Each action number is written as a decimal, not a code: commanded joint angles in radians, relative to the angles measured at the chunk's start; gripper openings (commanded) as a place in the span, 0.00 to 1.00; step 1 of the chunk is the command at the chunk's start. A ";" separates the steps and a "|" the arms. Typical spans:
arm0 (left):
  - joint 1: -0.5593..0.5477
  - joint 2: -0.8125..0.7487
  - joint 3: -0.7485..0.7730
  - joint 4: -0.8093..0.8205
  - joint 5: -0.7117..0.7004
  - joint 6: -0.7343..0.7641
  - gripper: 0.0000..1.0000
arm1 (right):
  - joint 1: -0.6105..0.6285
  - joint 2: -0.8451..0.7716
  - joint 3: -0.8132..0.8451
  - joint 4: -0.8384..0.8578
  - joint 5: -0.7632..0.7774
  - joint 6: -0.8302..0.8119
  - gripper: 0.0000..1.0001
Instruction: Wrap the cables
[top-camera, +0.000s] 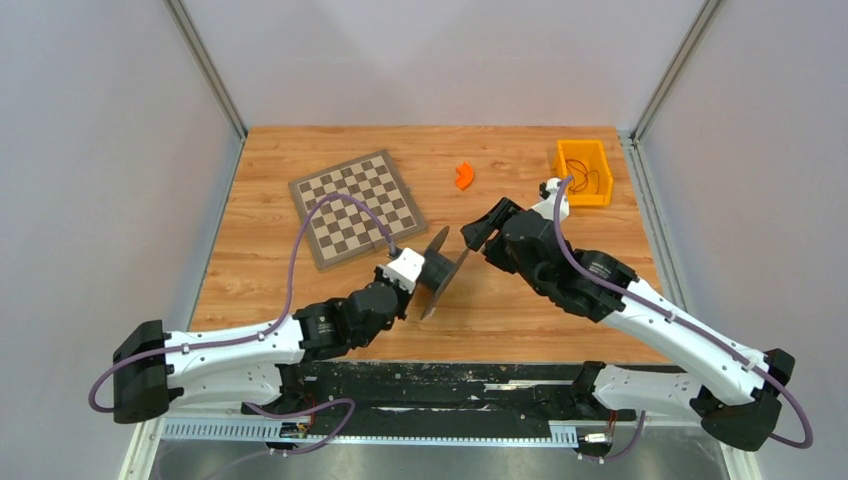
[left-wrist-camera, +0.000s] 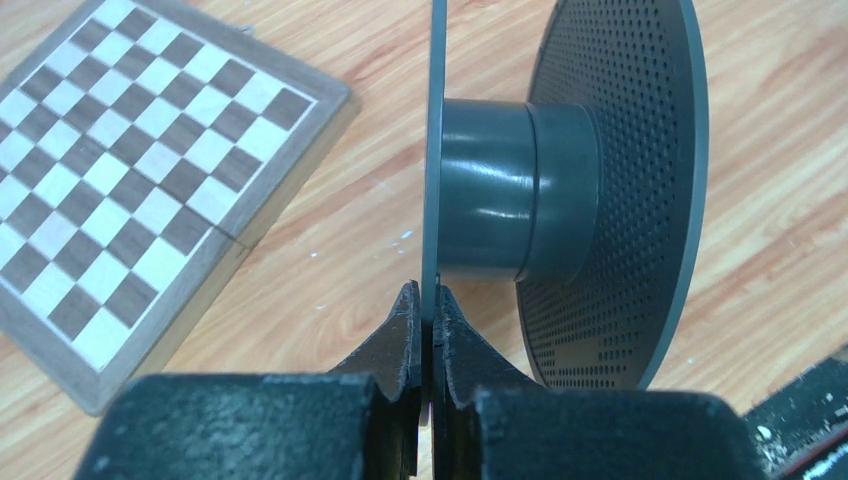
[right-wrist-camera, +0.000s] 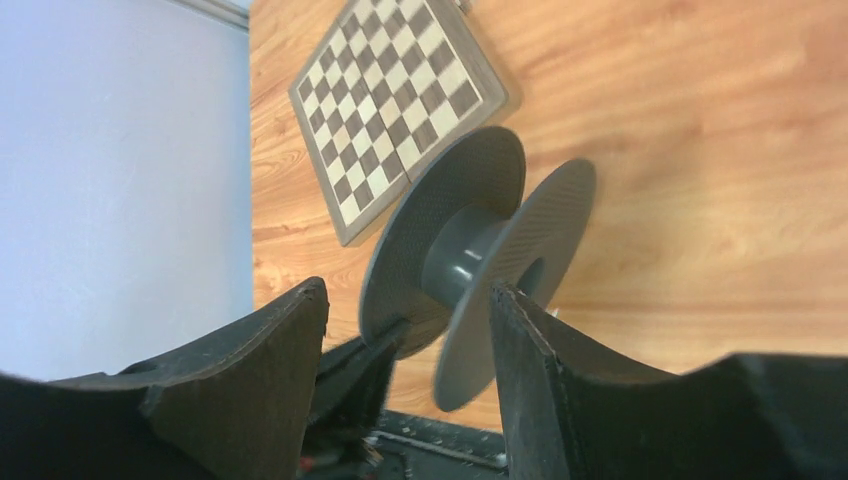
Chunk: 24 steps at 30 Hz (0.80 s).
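Top external view gives us a wooden table (top-camera: 520, 310) with a dark grey spool (top-camera: 437, 272) near its middle, its two round flanges standing on edge and its hub lying roughly level. We see the left gripper (top-camera: 424, 276) clenched on that spool. The left wrist view confirms this: both black fingers (left-wrist-camera: 398, 345) pinch the thin rim of the nearer flange, which runs edge-on between them. The glossy hub reaches out to the right, toward the second flange, which is perforated. We cannot tell whether the spool's lower rim touches the table. The right gripper (top-camera: 480, 228) hangs just beside the spool at about 1 o'clock from it. Its claw is released and holds nothing. In the right wrist view we look between its two spread fingers (right-wrist-camera: 280, 350) at the spool, which is near but apart from them. The cables (top-camera: 590, 180), a thin dark red wire in loose curls, lie inside an orange bin (top-camera: 562, 160). That bin sits at the far right corner of the table, at about 2 o'clock from the spool and well apart from both grippers. A chessboard (top-camera: 356, 208) lies flat at about 10 o'clock from the spool, turned at an angle to the table edge. A small curved orange piece (top-camera: 464, 176) rests on the wood at about 12 o'clock, between the chessboard and the bin.
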 joint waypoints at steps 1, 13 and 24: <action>0.127 -0.060 0.126 -0.071 0.129 -0.140 0.00 | -0.003 -0.084 -0.021 0.228 0.023 -0.444 0.60; 0.310 -0.071 0.285 -0.396 0.447 -0.105 0.04 | -0.004 -0.213 -0.192 0.461 -0.030 -0.857 0.57; 0.327 0.019 0.337 -0.524 0.449 -0.047 0.08 | -0.025 -0.140 -0.152 0.485 -0.141 -1.014 0.60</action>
